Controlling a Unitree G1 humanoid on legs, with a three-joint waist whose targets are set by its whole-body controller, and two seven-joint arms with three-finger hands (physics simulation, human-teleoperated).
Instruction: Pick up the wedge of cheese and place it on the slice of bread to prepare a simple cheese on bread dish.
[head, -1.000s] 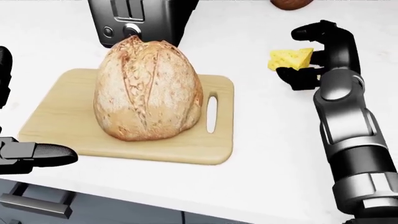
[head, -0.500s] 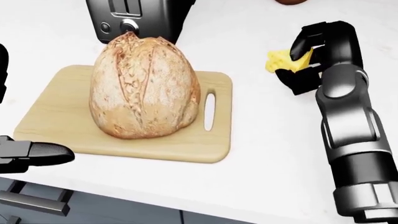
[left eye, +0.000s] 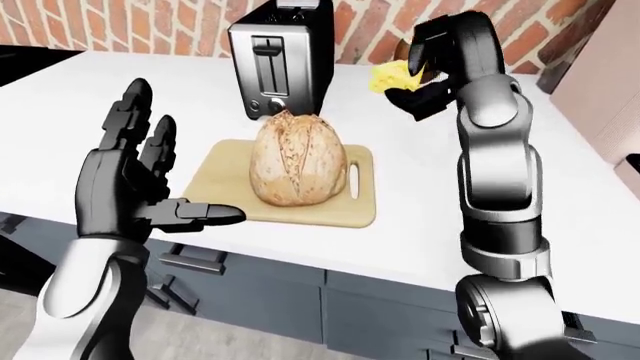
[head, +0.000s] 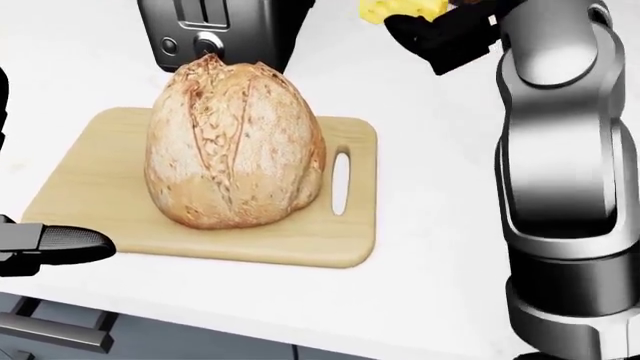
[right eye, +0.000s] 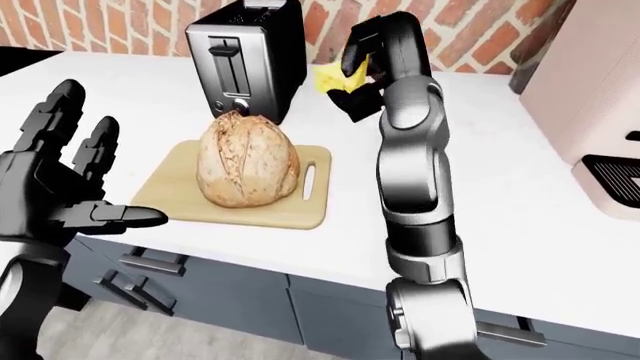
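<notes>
Cheese wedge (left eye: 392, 75) now clamped in right hand (left eye: 432, 71), lifted clear of the white counter (left eye: 90, 105); a second ago it sat on the counter with fingers only closing round it. It hangs right of the toaster (left eye: 277, 64), beyond the bread loaf (left eye: 298, 159) on its cutting board (left eye: 225, 199). Grasp done; carry left to bread remains. Left hand (left eye: 125, 187) spread open, empty, near left.
</notes>
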